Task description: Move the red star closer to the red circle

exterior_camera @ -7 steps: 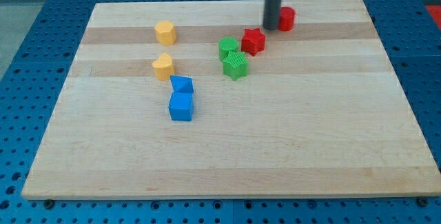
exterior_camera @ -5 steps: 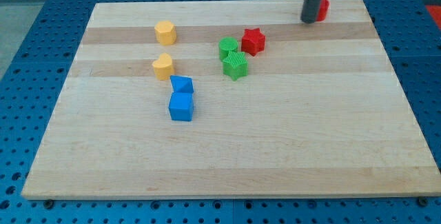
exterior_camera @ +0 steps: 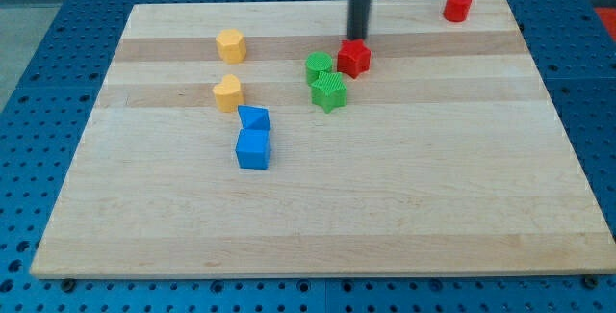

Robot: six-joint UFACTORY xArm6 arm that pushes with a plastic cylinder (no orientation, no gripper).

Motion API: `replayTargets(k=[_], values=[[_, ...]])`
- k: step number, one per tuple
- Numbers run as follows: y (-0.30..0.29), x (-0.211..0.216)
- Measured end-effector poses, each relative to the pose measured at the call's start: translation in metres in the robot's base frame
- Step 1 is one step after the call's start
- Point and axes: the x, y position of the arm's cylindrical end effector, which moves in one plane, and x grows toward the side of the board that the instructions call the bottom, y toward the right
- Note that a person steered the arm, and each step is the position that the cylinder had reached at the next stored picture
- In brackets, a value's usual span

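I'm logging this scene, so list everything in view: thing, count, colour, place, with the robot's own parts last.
board: 1, light wood, fills most of the view
base: 1, blue with holes, under and around the board
red star: 1, red, top centre, right of the green blocks
red circle: 1, red, top right corner of the board
green blocks: 2, green, centre top, touching each other
yellow blocks: 2, yellow, upper left, one above the other, apart
blue blocks: 2, blue, left of centre, touching, below the yellow ones
my tip: 1, dark rod, at the top edge of the red star
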Motion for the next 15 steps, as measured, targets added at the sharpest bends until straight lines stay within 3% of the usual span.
replayTargets(k=[1, 2, 8, 11, 15], values=[[-0.054, 0.019], [-0.068, 0.058], [0.085, 0.03], [0.095, 0.12], [0.143, 0.08]])
